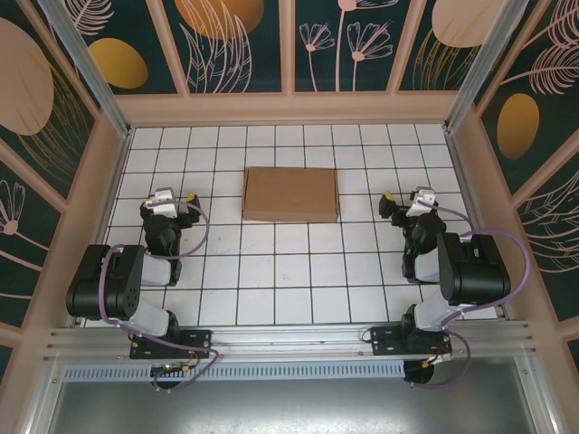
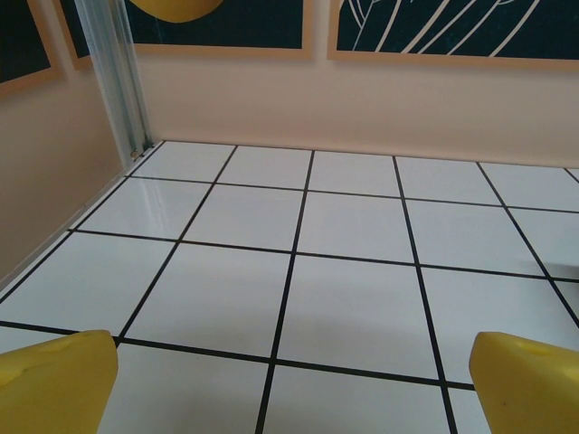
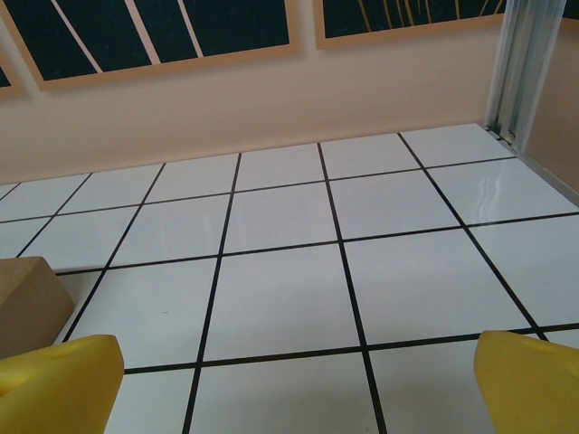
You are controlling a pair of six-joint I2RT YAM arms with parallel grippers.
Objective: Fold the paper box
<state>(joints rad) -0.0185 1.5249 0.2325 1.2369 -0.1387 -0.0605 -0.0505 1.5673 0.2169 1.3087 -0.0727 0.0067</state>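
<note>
The paper box (image 1: 290, 193) is a flat, closed rectangle of plain brown cardboard lying on the tiled table, centre back; one of its corners (image 3: 27, 303) shows at the left edge of the right wrist view. My left gripper (image 1: 192, 201) is raised to the left of the box, apart from it, open, with yellow fingertips (image 2: 54, 380) wide apart and only tiles between them. My right gripper (image 1: 387, 201) sits to the right of the box, also apart from it and open, its yellow fingertips (image 3: 529, 384) spread with nothing held.
The white tiled table (image 1: 289, 280) is bordered by beige walls with dark floral panels. Aluminium posts (image 2: 113, 77) (image 3: 516, 63) stand at the back corners. A metal rail (image 1: 289, 339) runs along the near edge by the arm bases.
</note>
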